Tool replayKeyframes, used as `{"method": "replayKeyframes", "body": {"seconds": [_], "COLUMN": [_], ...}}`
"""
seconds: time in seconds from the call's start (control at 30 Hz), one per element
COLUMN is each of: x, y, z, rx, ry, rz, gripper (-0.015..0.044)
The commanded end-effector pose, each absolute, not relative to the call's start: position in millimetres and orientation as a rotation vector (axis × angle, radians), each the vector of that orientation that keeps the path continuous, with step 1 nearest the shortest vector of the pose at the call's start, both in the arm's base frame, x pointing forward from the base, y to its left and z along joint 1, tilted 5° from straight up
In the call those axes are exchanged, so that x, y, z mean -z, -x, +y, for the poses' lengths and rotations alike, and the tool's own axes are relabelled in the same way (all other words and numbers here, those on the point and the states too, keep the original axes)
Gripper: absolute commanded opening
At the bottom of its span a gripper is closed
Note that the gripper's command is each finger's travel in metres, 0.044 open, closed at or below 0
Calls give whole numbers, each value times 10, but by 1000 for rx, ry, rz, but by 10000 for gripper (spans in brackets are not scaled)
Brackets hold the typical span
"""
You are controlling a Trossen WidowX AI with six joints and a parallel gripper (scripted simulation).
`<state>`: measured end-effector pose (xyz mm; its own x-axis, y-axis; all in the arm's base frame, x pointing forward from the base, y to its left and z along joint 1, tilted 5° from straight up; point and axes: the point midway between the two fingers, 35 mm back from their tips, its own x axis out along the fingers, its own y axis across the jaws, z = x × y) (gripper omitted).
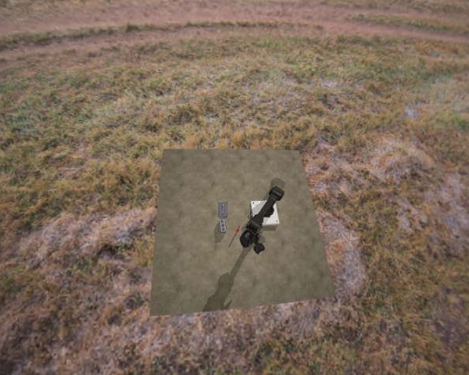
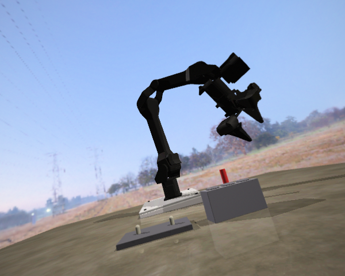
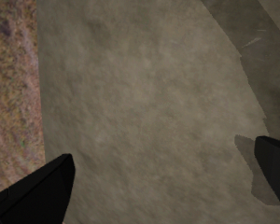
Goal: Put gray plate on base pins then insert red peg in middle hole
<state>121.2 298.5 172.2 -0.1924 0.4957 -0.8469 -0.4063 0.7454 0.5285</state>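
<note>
The gray plate (image 1: 223,226) (image 2: 235,200), a thick block with three holes in its top, stands on the ground at one end of the base (image 1: 223,209) (image 2: 158,233). It is off the base's two upright pins, which are bare. The red peg (image 1: 238,229) (image 2: 223,175) stands upright on the robot's side of the plate; in the exterior view the plate hides its lower part. My gripper (image 1: 252,244) (image 2: 256,130) (image 3: 164,154) is open and empty, high above the ground, tilted downward and off to the side of the peg. The wrist view shows no plate, base or peg.
The arm's white mounting plate (image 1: 271,219) (image 2: 154,206) lies on the square brown ground patch (image 1: 186,177) behind the base and plate. The patch's edge and dry grass (image 3: 14,93) show at the left of the wrist view, and arm shadows at its right.
</note>
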Motion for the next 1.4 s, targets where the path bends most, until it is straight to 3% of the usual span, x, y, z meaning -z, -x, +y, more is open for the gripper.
{"method": "replayKeyframes", "body": {"seconds": [0.0,0.47,0.73,0.93,1.37], "x": [-1719,-1796,-1781,-1177,-954], "y": [-1918,-3192,-3239,-3305,-3360], "z": [2699,1417,1365,1350,1348], "rx": [-257,956,992,992,992], "ry": [-366,-1046,-1067,-1067,-1067], "rz": [1605,1233,1209,1209,1208], "gripper": [440,440,440,440,440]}}
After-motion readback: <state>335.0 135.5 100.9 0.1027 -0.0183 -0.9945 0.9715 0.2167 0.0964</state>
